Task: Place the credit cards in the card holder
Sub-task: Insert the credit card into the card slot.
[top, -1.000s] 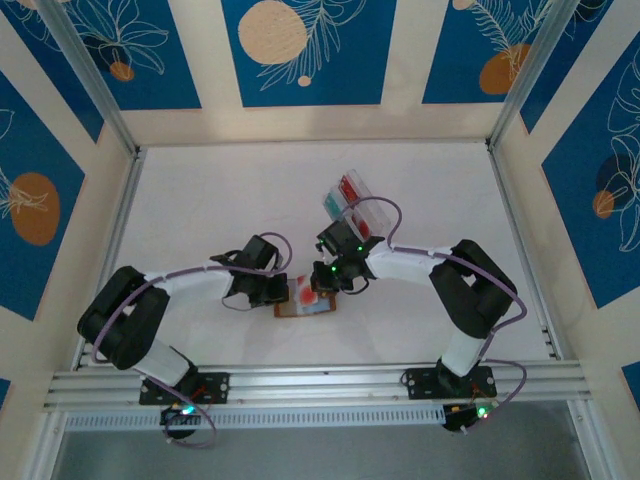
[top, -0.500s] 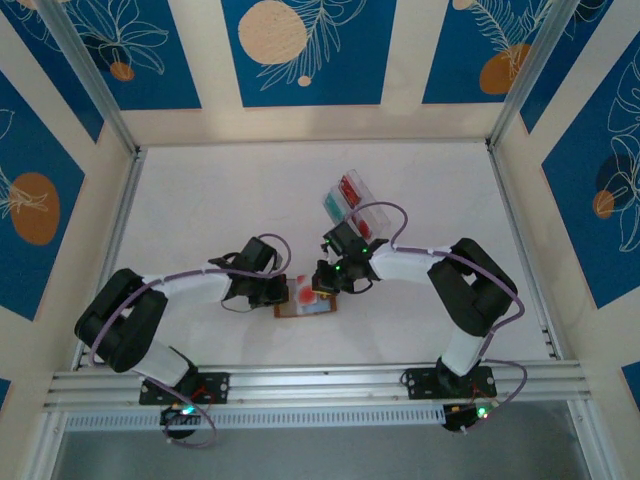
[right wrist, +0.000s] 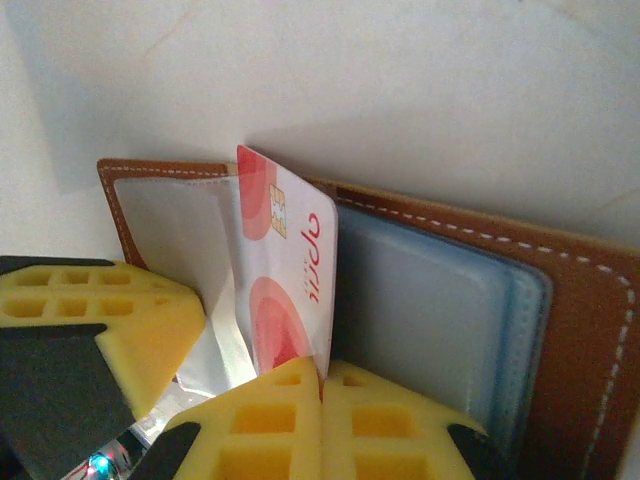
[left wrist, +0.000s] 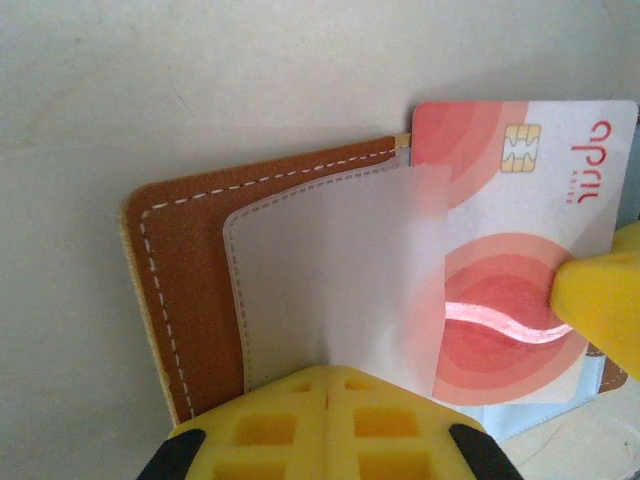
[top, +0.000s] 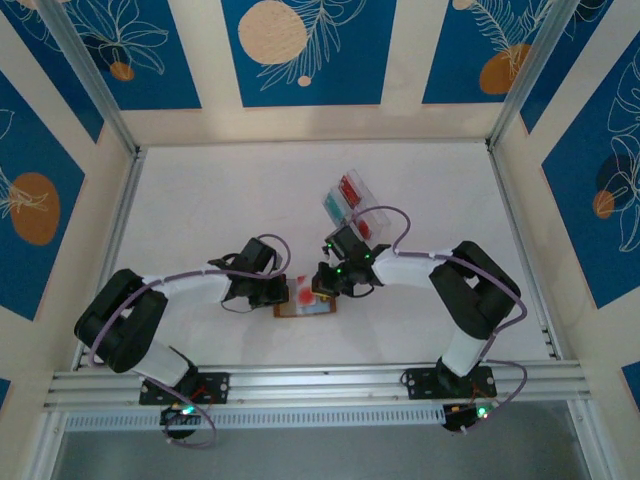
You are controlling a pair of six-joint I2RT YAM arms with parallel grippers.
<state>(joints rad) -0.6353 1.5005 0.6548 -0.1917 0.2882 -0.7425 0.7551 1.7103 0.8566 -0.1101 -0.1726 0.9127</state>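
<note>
The brown card holder lies open on the table between both arms, its pale grey-blue inside facing up. My left gripper is shut on the holder's clear pocket flap and holds it lifted. A red-and-white credit card stands on edge in my right gripper, which is shut on its lower edge. In the left wrist view the card lies partly under the flap. More credit cards, red and teal, sit in the tray behind.
A clear plastic compartment tray stands just behind the right wrist. The two grippers work almost touching over the holder. Aluminium rails run along the near edge, and patterned walls enclose the white table.
My right gripper has edged slightly right and nearer to the card holder with the red card. The left gripper has stayed where it was, still on the flap.
</note>
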